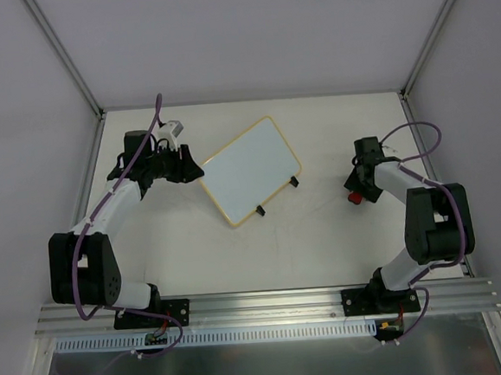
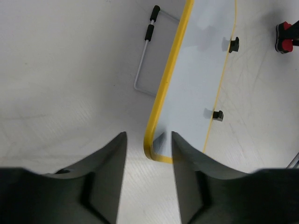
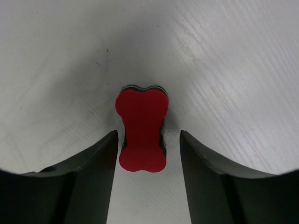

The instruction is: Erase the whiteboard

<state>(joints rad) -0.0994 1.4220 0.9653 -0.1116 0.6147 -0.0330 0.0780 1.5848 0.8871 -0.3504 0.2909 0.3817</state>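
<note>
A small rectangular whiteboard with a rounded pale-yellow frame (image 1: 251,172) lay near the middle of the white tabletop (image 1: 308,252), turned at a diagonal. One corner pointed toward the left arm. Its surface looked plain white in the overhead view. Two small black clip feet (image 1: 276,195) sat on the long edge nearer the arm bases, one toward each end.

The left fingers (image 1: 188,168) were open and well above the tabletop, right at the board's left corner. In the left wrist view, the yellow corner of the frame (image 2: 149,148) sat in the gap between the fingers (image 2: 112,163), just ahead of their tips, and neither finger clearly touched it. A thin white wire stand with black end sleeves (image 2: 145,58) showed beyond the board's far edge.

Well apart on the right side of the tabletop lay a small red, bone-shaped eraser block (image 3: 141,130) with dark layered sides. The right fingers (image 3: 105,161) were spread open to either side of it. A clear gap showed on one side, and on the other I could not tell whether the finger touched the block.
</note>
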